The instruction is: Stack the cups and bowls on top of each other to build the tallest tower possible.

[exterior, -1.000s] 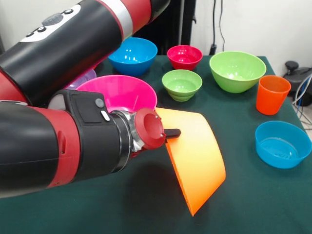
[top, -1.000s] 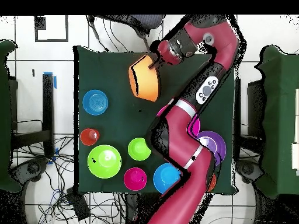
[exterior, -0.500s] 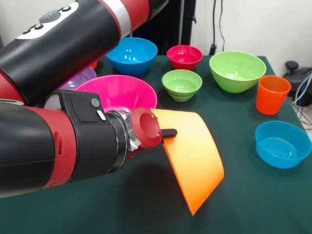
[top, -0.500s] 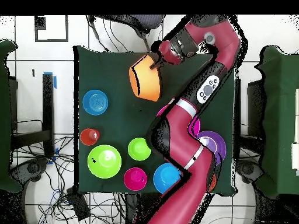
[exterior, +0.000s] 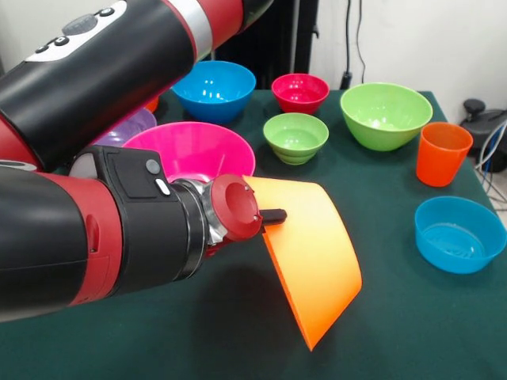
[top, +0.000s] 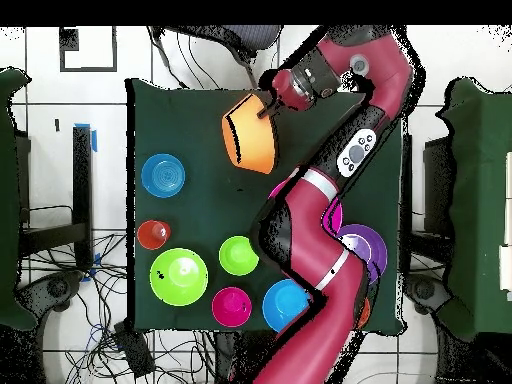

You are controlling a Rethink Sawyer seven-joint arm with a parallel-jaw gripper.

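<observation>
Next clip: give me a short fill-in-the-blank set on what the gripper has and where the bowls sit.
1. The gripper holds the large ____ bowl by its rim, tilted on its side.
2. Right behind the held bowl stands the large ____ bowl.
3. The orange cup stands upright between the large green bowl and a ____ bowl.

Missing words: orange; pink; blue

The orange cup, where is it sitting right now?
In the front view the orange cup stands upright near the table's right edge, between the large green bowl and the shallow blue bowl.
</observation>
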